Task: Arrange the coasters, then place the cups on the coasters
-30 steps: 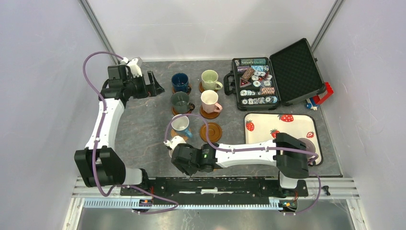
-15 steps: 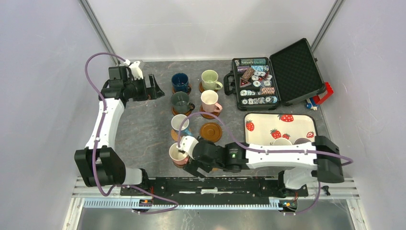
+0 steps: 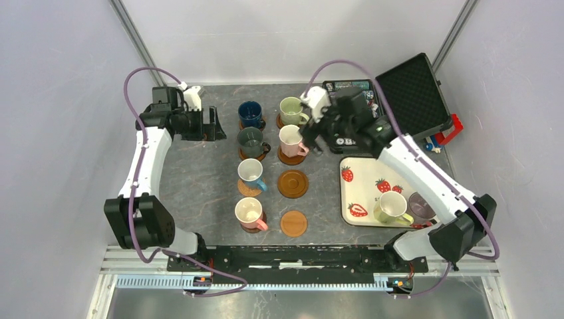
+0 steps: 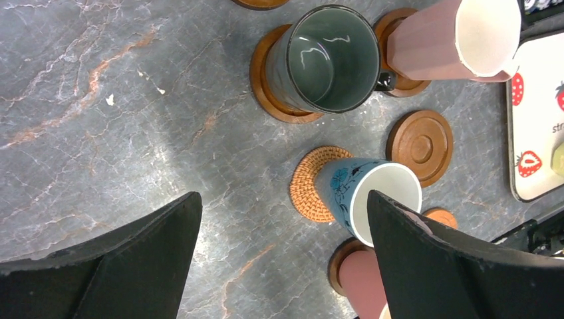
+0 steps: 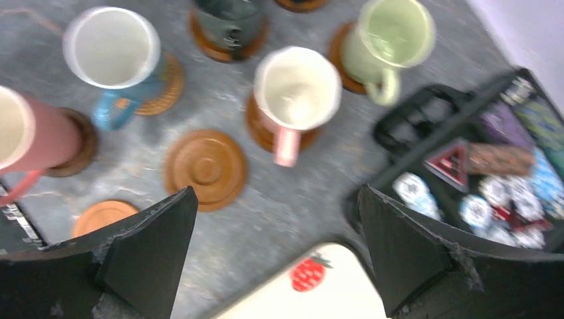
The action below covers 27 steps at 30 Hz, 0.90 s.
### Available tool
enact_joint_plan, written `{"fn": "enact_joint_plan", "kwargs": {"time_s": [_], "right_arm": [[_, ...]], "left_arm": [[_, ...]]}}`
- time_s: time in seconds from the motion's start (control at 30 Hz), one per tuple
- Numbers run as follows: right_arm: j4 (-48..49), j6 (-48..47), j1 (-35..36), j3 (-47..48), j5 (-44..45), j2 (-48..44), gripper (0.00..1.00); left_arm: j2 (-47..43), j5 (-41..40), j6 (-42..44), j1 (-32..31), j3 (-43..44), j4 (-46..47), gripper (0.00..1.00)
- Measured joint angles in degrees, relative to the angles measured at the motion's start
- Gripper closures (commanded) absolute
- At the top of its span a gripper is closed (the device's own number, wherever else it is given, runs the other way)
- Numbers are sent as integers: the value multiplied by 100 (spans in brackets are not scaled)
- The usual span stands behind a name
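Spread wide, gripping nothing: right gripper (image 5: 276,193) near pink cup (image 5: 296,90) on coaster (image 5: 256,129); left gripper (image 4: 284,199) near navy and dark green cups. Whole only overhead: yellow cup (image 3: 389,207) on tray (image 3: 366,171).

Right wrist view is motion-blurred: we can't read the chips (image 5: 476,210) in the case (image 5: 435,143). From above, the right arm (image 3: 412,163) covers most of that case and the edge of a dark cup (image 3: 420,206) on the tray (image 3: 372,174). Left wrist: salmon cup (image 4: 359,282) sits half behind a jaw, cut off at the bottom.
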Motion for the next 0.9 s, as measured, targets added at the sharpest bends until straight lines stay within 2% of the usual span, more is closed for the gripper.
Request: {"fn": "enact_joint_plan", "kwargs": {"time_s": [0.23,0.57,0.7,0.9], "right_arm": [[-1294,-1276,-2420,319,-573,-9,2],[-3093,-3687,-6393,437,-1071,98,2],[-3292,-4664,-7482,103,-1023,66,2],[-3403,-5781,-8627,-1185,-1014,-446,2]], "left_arm": [[354,-68,66,0,197,-186,0],[682,-74,63,0,501,-363,0],[796,-138,66,0,542,-417,0],[841,-216,66,0,542,-503,0]]}}
